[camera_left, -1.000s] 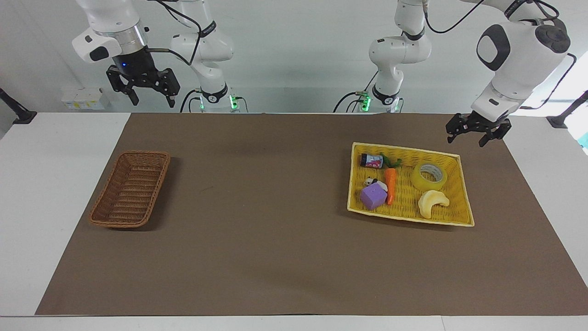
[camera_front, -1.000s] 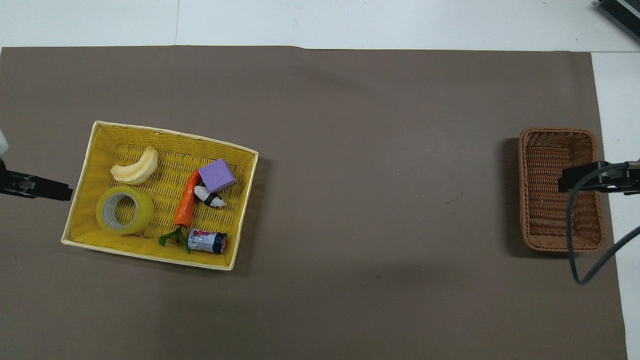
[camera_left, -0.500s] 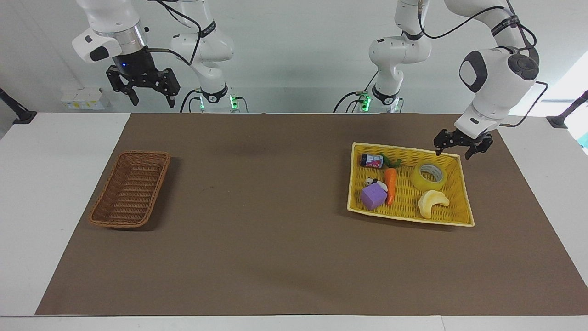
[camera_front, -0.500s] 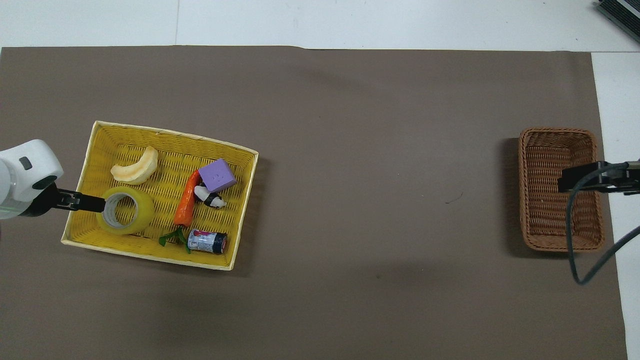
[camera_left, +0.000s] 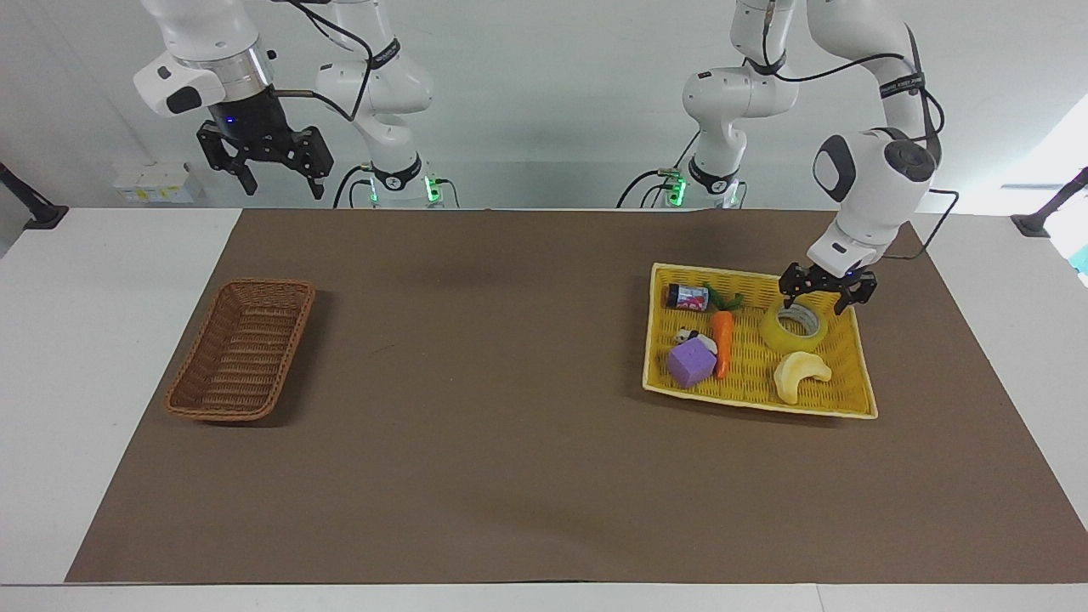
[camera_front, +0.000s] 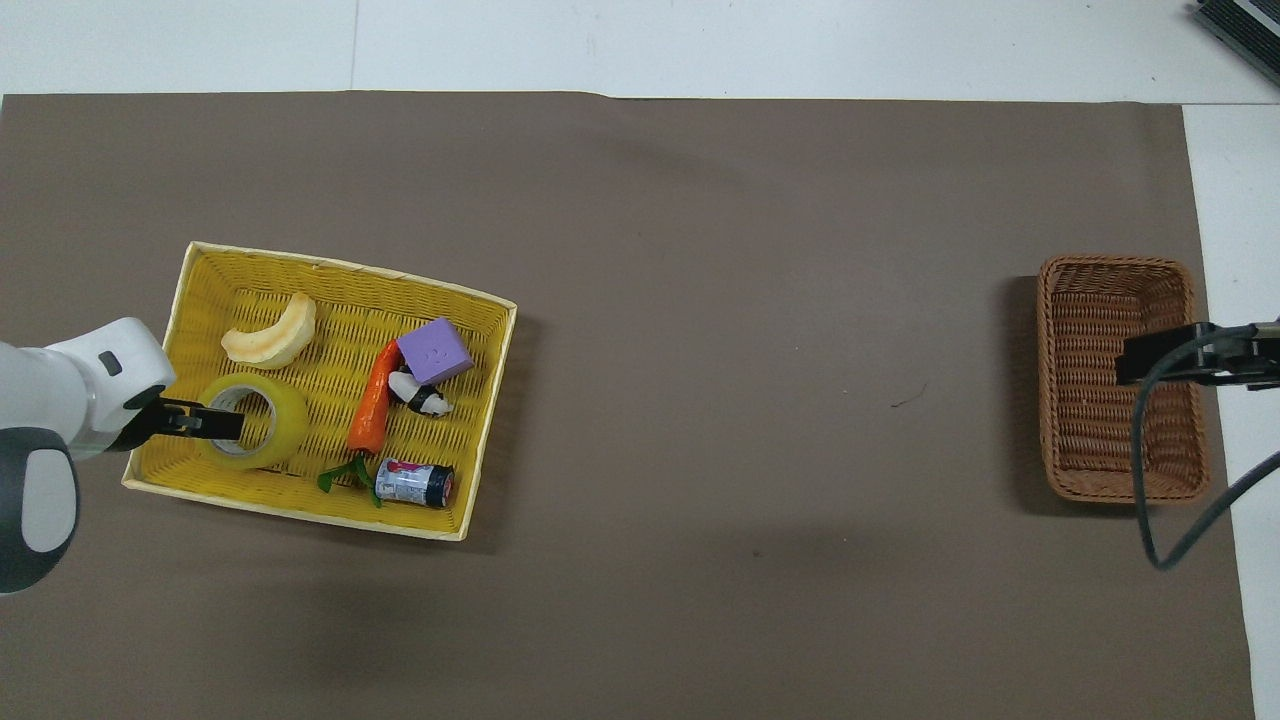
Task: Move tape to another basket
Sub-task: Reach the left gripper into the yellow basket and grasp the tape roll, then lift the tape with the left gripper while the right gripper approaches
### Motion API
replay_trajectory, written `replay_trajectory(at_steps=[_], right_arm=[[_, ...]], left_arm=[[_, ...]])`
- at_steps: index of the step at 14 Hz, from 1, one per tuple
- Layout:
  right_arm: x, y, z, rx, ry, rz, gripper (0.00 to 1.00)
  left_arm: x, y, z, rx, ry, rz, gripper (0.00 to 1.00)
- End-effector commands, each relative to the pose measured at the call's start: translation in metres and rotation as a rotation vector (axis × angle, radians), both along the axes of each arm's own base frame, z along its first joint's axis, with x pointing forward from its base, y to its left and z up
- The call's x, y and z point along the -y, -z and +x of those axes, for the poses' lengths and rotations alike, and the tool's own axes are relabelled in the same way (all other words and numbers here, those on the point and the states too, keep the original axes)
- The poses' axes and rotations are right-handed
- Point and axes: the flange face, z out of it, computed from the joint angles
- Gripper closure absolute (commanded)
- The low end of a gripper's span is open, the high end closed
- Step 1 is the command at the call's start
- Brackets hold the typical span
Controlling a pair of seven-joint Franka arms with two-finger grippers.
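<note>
Facing view shows the left gripper [camera_left: 827, 301] low over the tape [camera_left: 794, 327], fingers spread wide and pointing down, straddling the edge of the roll toward the left arm's end of the table; whether they touch it I cannot tell. Overhead view hides most of that: the gripper's body [camera_front: 205, 422] covers the roll's rim toward the left arm's end of the table, so only the rest of the tape [camera_front: 262, 426] shows.

The tape lies flat in the yellow tray [camera_left: 862, 374], directly under the pincer. Farther from the robots than the gripper, beside the roll, lies the banana toy [camera_left: 799, 375]. Toward the right arm's end of the table from the pincer sit the carrot [camera_left: 722, 342], the purple block [camera_left: 690, 362], a small black-and-white figure [camera_left: 688, 337] and a small can [camera_left: 688, 297], all inside the tray and apart from the fingers.

The brown basket [camera_left: 240, 350] stands well apart, at the right arm's end of the table. The right gripper [camera_left: 275, 174] waits high above the table edge there, fingers spread wide; in the overhead view its tip [camera_front: 1160, 357] overlaps the basket [camera_front: 1090, 470].
</note>
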Motion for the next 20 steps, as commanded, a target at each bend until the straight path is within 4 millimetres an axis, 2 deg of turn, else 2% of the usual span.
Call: replay_trajectory(at_steps=[1,2,4,7,11,12,14,15,16,18,20], right_arm=[[0.003,0.004,-0.004,-0.009,-0.011,0.011,0.0],[0.001,0.005,-0.004,-0.011,-0.011,0.026,0.0],[0.005,0.005,-0.004,-0.012,-0.001,0.064,0.0],[0.004,0.004,-0.005,-0.011,-0.012,0.064,0.0],[0.004,0.006,-0.006,-0.015,-0.012,0.063,0.0],[0.004,0.007,-0.006,-0.017,-0.012,0.063,0.0],[0.005,0.007,-0.006,-0.017,-0.01,0.063,0.0],[0.004,0.007,-0.006,-0.017,-0.012,0.063,0.0],[0.004,0.007,-0.006,-0.017,-0.01,0.063,0.0],[0.004,0.007,-0.006,-0.017,-0.01,0.063,0.0],[0.004,0.007,-0.006,-0.017,-0.01,0.063,0.0]], left_arm=[[-0.013,0.014,-0.012,0.03,0.006,-0.004,0.04],[-0.022,0.018,-0.015,0.034,-0.012,-0.002,0.12],[-0.023,0.018,-0.015,0.034,-0.019,-0.004,0.19],[-0.024,0.027,-0.014,0.021,-0.024,-0.005,0.21],[-0.03,0.027,-0.014,0.027,-0.079,-0.039,0.22],[-0.028,0.027,-0.015,0.024,-0.083,-0.046,0.34],[-0.023,0.028,-0.016,0.015,-0.072,-0.047,0.74],[-0.023,0.027,-0.016,0.014,-0.072,-0.048,0.84],[-0.022,0.028,-0.018,0.0,-0.07,-0.049,1.0],[-0.02,0.026,-0.015,-0.028,-0.061,-0.052,1.0],[-0.016,-0.001,-0.001,-0.044,-0.042,-0.058,1.0]])
